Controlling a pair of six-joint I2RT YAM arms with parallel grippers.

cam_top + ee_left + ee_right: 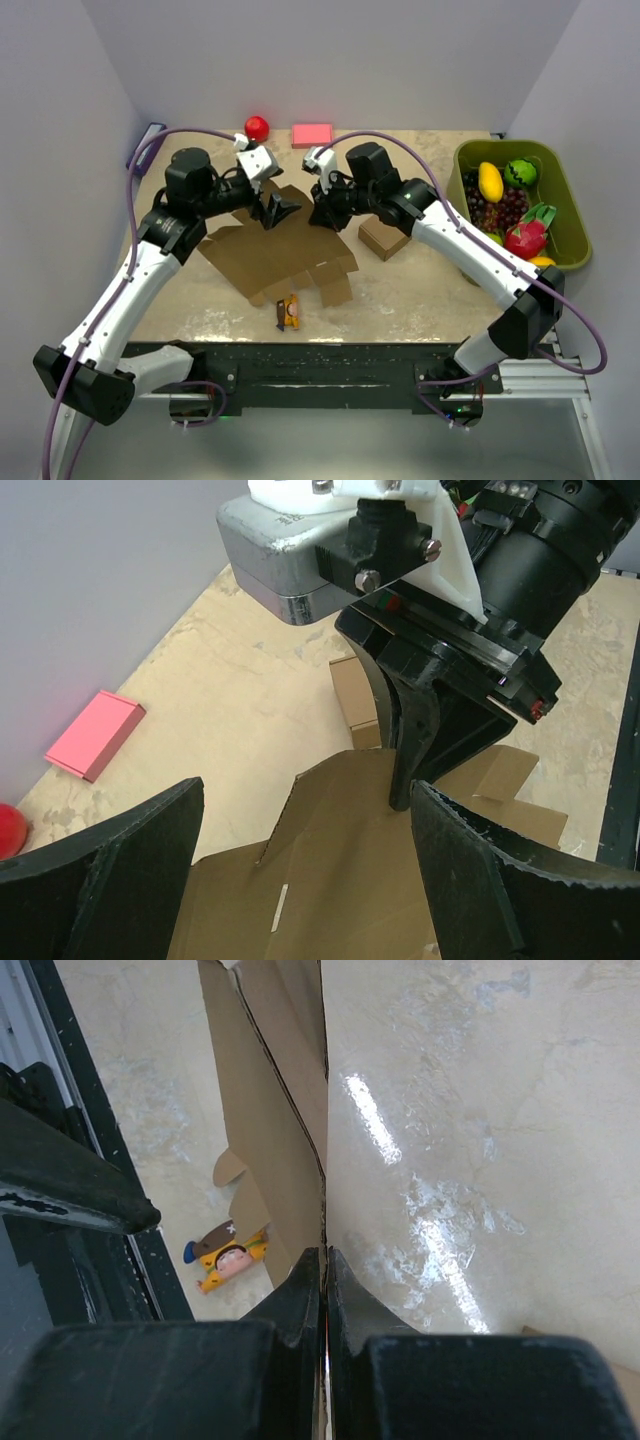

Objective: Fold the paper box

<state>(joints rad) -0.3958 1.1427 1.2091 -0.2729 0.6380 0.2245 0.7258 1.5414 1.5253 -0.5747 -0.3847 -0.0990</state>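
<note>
The paper box (270,255) is a flat brown cut-out sheet with flaps, lying mid-table. My right gripper (322,212) is shut on the sheet's far edge. In the right wrist view the gripper (323,1260) pinches the cardboard (270,1110), which is seen edge-on and lifted. My left gripper (275,212) is open just left of it, over the sheet's far part. In the left wrist view my open left gripper (310,880) straddles the cardboard (340,870) without touching it. The right gripper's finger (410,750) grips the flap edge ahead.
A small squarish brown box (383,238) sits right of the sheet. A toy figure (288,312) lies at the sheet's near edge. A pink block (312,134) and a red ball (257,127) sit at the back. A green bin (500,146) of fruit stands at the right.
</note>
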